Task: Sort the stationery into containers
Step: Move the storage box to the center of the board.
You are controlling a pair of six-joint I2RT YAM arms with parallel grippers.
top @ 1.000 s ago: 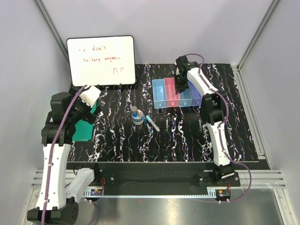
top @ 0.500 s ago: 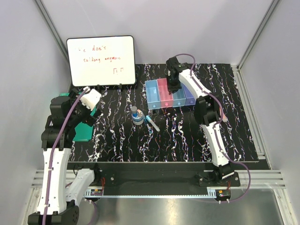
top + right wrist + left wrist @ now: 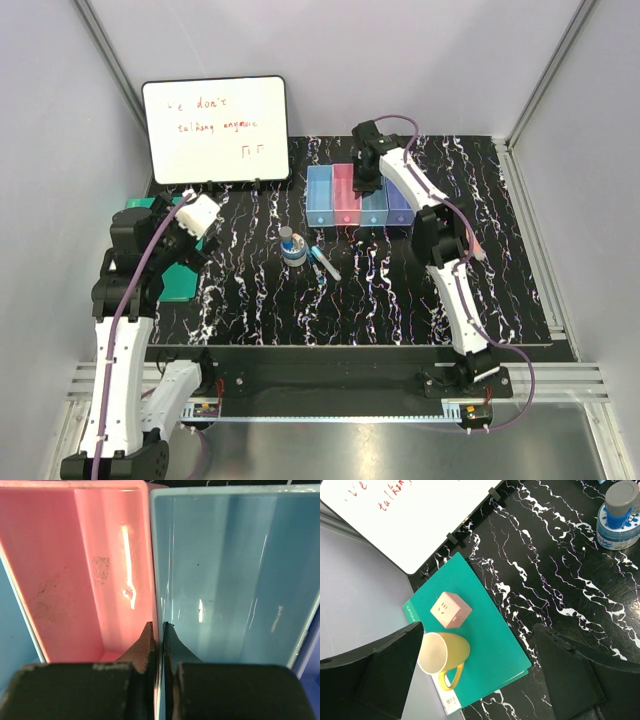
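Note:
The containers (image 3: pixel 343 200) are four joined bins, light blue, pink, light blue and purple-blue, at the back middle of the table. My right gripper (image 3: pixel 366 186) is shut on the thin wall between the pink bin (image 3: pixel 75 570) and the light blue bin (image 3: pixel 235 570), one fingertip (image 3: pixel 148 636) on each side. Both bins look empty. The stationery lies in front: a white-blue tape roll (image 3: pixel 293 252) with a grey-and-blue cylinder (image 3: pixel 621 500) standing in it, and thin pens (image 3: pixel 325 263) beside it. My left gripper (image 3: pixel 480 680) hangs open over the green notebook, holding nothing.
A green notebook (image 3: pixel 490 640) lies at the table's left edge with a yellow mug (image 3: pixel 442 652) standing upright and a pink cube (image 3: pixel 451 610) on it. A whiteboard (image 3: pixel 215 130) leans at the back left. Grey walls close in the table.
My right gripper has dragged the row of containers leftwards across the table, closer to the stationery. The left arm has shifted slightly and stays open.

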